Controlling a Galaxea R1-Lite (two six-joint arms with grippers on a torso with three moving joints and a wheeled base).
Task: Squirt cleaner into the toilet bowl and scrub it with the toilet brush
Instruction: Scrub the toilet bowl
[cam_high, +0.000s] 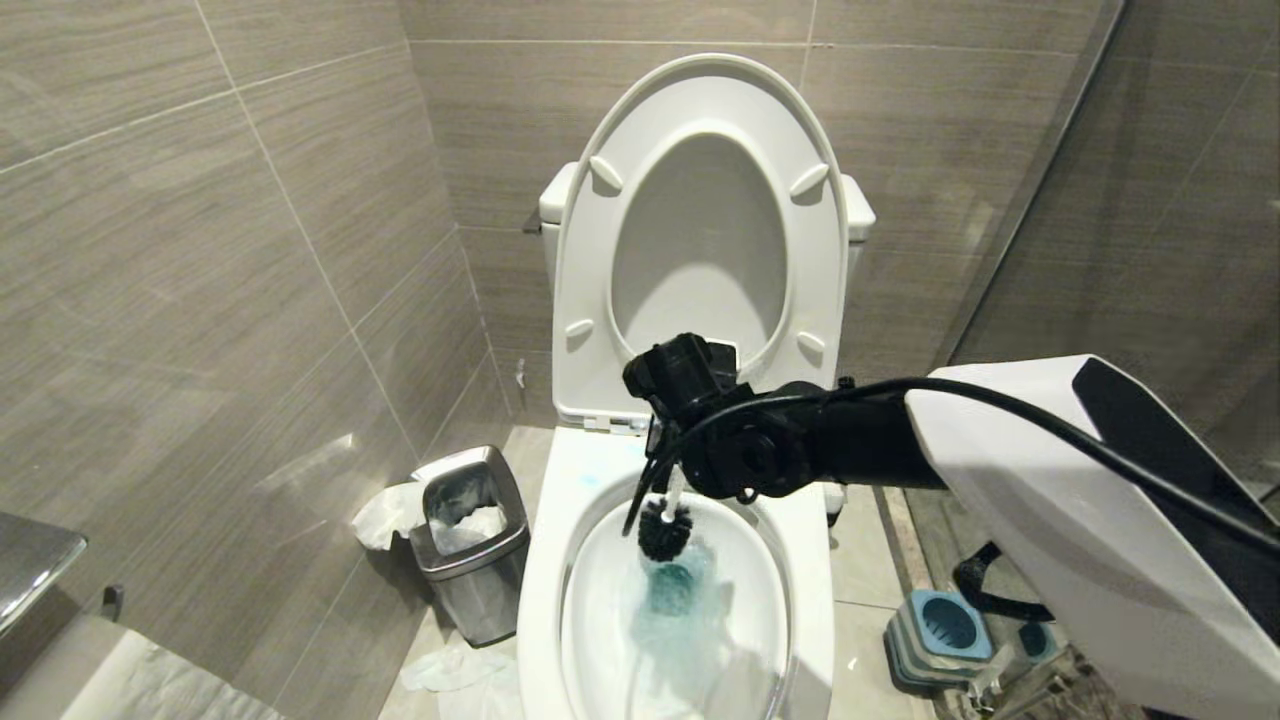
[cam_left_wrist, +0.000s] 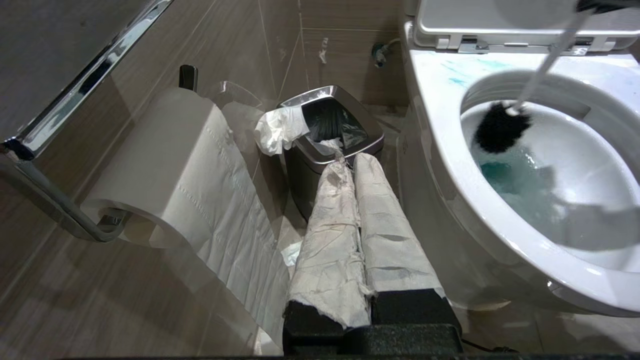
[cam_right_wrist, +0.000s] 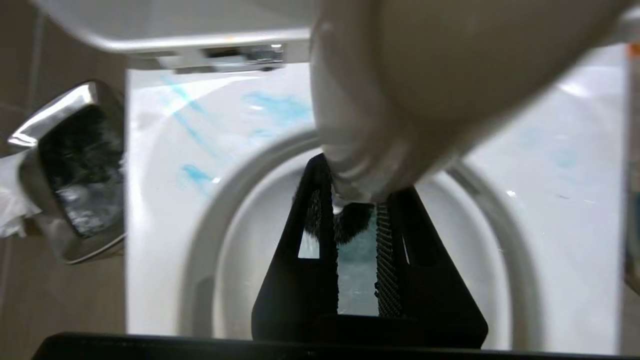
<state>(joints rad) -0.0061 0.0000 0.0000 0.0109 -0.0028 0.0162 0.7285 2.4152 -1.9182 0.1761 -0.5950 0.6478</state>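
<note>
Right now, L to R: toilet roll (cam_left_wrist: 165, 165) on its chrome holder (cam_left_wrist: 60, 210) by the wall, then steel waste bin (cam_high: 470, 540) w/ tissue hanging over its rim, on the floor just beside the toilet bowl (cam_high: 545, 600). Left claw (cam_left_wrist: 350, 165), fingers wrapped in white paper and pressed together, holds nothing, points toward the bin, well apart from the bowl. Seat and lid are up. Cleaner (cam_high: 675, 590) shows as blue-tinted water in the basin, plus pale blue smears on the rear rim. Toilet brush (cam_high: 665, 530): black head inside the bowl, just above the blue water; white handle runs up into the right claw (cam_high: 672, 470), which pinches it. Right arm reaches in from the R side over the bowl, wrist angled down. Grey-blue brush holder (cam_high: 940, 625) sits on the floor R of the bowl. No readable labels.
</note>
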